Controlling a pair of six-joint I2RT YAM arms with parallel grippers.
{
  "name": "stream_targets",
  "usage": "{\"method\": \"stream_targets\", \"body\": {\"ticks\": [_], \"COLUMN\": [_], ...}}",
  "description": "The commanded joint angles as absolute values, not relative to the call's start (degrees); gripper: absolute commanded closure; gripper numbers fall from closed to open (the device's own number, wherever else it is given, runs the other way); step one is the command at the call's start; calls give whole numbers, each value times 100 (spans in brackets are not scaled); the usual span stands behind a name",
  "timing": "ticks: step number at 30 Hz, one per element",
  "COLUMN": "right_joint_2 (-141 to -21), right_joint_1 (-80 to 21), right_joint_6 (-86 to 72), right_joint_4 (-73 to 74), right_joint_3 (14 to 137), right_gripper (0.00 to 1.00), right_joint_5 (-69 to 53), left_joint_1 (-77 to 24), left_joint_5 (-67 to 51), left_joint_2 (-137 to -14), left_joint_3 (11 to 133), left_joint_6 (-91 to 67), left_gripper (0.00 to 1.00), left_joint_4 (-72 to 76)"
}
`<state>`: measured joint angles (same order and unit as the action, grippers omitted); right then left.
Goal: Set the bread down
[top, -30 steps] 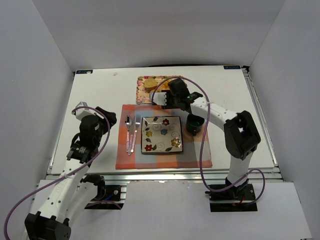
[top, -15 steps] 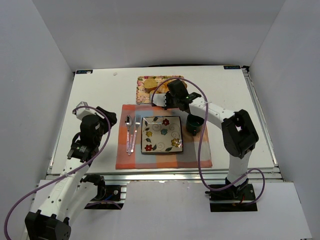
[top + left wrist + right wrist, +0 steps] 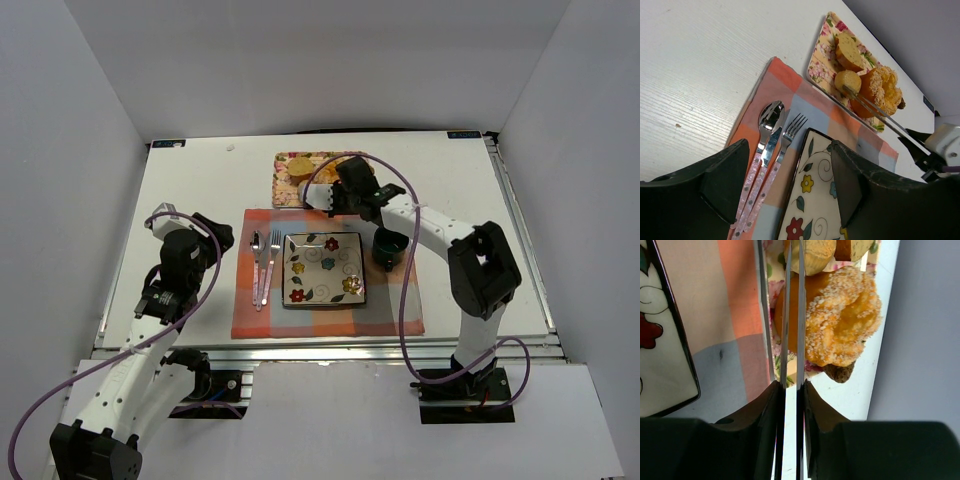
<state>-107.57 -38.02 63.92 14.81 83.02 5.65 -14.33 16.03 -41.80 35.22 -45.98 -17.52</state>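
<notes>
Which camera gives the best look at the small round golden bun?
The left wrist view: the bun sits whole and unblocked, the tongs reaching it. The right wrist view catches only part of it at the top edge, crossed by the tongs. In the top view it is too small to pick out.

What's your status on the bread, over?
Left gripper: jaws open, empty. Right gripper: jaws shut on tongs, tips at the bread, on floral tray. Ring cake close beside it.
</notes>
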Motion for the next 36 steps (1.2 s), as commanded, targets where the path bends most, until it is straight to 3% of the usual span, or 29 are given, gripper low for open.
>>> {"method": "stream_targets", "body": {"ticks": [1, 22, 28, 33, 36], "right_joint_2": [-10196, -7534, -7321, -7321, -7348], "right_joint_1": [-3850, -3876, -3885, -3902, -3902], "right_joint_6": [6109, 5063, 4975, 5089, 5115], "right_joint_4": [1239, 2741, 2865, 2935, 3014], "right_joint_3": [8332, 6232, 5819, 5617, 5607], "right_gripper": [86, 85, 82, 77, 67], "right_joint_5": [387, -1546, -1644, -1608, -1600], "left_joint_1": [-1406, -1406, -1406, -1406, -1406], "left_joint_5": [1626, 1608, 1565, 1573, 1591], "left_joint_2": [-4166, -4140, -4140, -4096, -4043], "left_joint_3": [3507, 3516, 3516, 3498, 3472], "left_joint_6": [-4570, -4579, -4597, -4632, -4658], "left_gripper": [24, 24, 24, 24, 24], "left_joint_4": [-1652, -1705, -1679, -1696, -1696]}}
